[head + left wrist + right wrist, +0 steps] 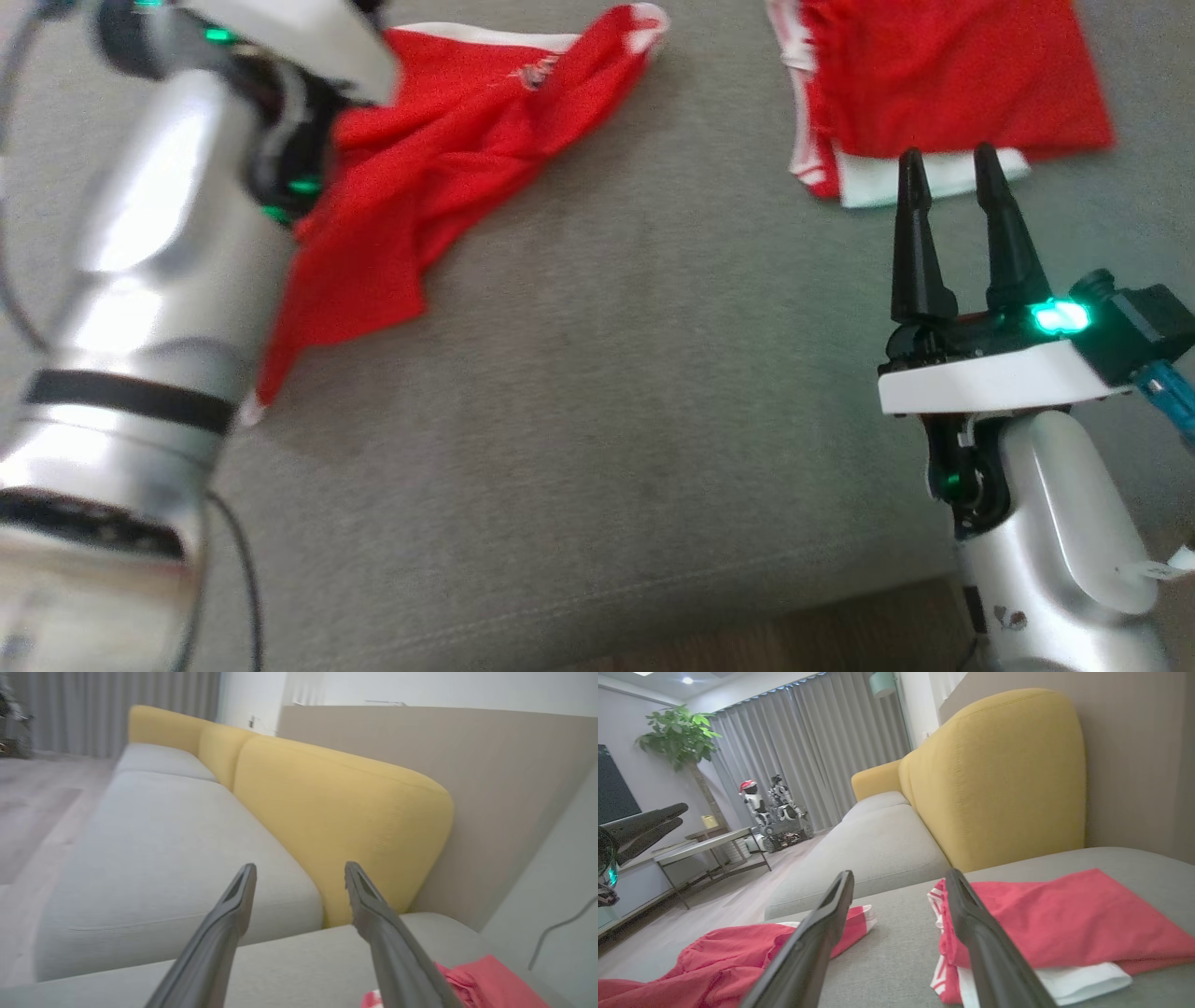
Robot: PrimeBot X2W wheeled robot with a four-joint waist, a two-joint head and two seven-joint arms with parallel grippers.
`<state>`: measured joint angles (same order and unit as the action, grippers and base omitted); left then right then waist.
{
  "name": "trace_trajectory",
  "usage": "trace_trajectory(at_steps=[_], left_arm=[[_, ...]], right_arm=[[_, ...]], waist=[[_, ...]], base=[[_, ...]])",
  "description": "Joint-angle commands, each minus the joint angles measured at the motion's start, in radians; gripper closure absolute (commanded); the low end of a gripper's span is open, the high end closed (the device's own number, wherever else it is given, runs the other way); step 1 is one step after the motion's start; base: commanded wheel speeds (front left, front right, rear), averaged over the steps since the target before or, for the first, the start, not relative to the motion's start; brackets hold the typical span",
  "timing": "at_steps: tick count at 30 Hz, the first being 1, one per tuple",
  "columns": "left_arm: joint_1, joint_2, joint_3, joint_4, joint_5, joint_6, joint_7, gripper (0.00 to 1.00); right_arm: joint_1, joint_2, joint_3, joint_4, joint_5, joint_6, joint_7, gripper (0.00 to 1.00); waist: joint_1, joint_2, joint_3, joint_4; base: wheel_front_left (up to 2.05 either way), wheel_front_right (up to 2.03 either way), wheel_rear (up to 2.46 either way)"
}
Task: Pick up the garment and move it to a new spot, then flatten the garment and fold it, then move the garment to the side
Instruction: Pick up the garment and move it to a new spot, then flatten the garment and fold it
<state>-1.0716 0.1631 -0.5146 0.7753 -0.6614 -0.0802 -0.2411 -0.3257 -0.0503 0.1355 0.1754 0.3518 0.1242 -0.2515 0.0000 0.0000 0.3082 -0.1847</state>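
My left forearm (159,280) loomed closest. The left gripper (301,872) had its fingers spread wide and empty by the crumpled red garment (448,140), which lay loose on the grey sofa cushion (635,392), ready, I judged, for flattening. The right gripper (948,159) waited wide open and empty near a folded red garment (962,75).

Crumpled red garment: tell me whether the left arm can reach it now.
Probably yes: the crumpled garment lies right beside the left gripper, jaws open, with nothing lying on it.
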Motion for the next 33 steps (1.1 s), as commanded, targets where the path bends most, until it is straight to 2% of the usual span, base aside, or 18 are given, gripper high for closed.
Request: trace_trajectory(at_steps=[1, 8, 13, 18, 23, 28, 33], left_arm=[[-0.026, 0.071, 0.042, -0.040, 0.007, -0.004, -0.015, 0.00], [0.175, 0.191, 0.094, -0.143, 0.002, -0.023, -0.020, 0.00], [0.347, 0.216, 0.163, -0.257, -0.005, -0.020, -0.020, 0.00], [0.571, 0.180, 0.251, -0.409, 0.016, -0.006, -0.020, 0.00], [0.752, 0.077, 0.348, -0.516, 0.043, -0.004, -0.021, 0.00], [0.817, -0.010, 0.409, -0.548, 0.084, -0.020, -0.021, 0.00], [0.822, -0.044, 0.429, -0.545, 0.122, -0.038, -0.021, 0.00]], right_arm=[[-0.012, 0.000, 0.014, -0.025, -0.017, 0.007, -0.010, 0.00], [0.011, 0.000, -0.010, 0.019, -0.055, 0.007, -0.005, 0.00], [0.033, 0.000, -0.016, 0.042, -0.068, 0.007, 0.010, 0.00], [0.073, 0.000, -0.038, 0.051, -0.077, 0.007, 0.025, 0.00], [0.103, 0.000, -0.043, 0.056, -0.078, 0.007, 0.042, 0.00], [0.107, 0.000, -0.020, 0.046, -0.081, 0.007, 0.065, 0.00], [0.093, 0.000, 0.050, 0.033, -0.081, 0.007, 0.097, 0.00]], waist=[[0.0000, 0.0000, -0.028, 0.065], [0.0000, 0.0000, -0.081, 0.201], [0.0000, 0.0000, -0.111, 0.265], [0.0000, 0.0000, -0.146, 0.324], [0.0000, 0.0000, -0.166, 0.360], [0.0000, 0.0000, -0.169, 0.389], [0.0000, 0.0000, -0.160, 0.415]], base=[[0.00, 0.00, 0.00], [0.00, 0.00, 0.00], [0.00, 0.00, 0.00], [0.00, 0.00, 0.00], [0.00, 0.00, 0.00], [0.00, 0.00, 0.00], [0.00, 0.00, 0.00]])
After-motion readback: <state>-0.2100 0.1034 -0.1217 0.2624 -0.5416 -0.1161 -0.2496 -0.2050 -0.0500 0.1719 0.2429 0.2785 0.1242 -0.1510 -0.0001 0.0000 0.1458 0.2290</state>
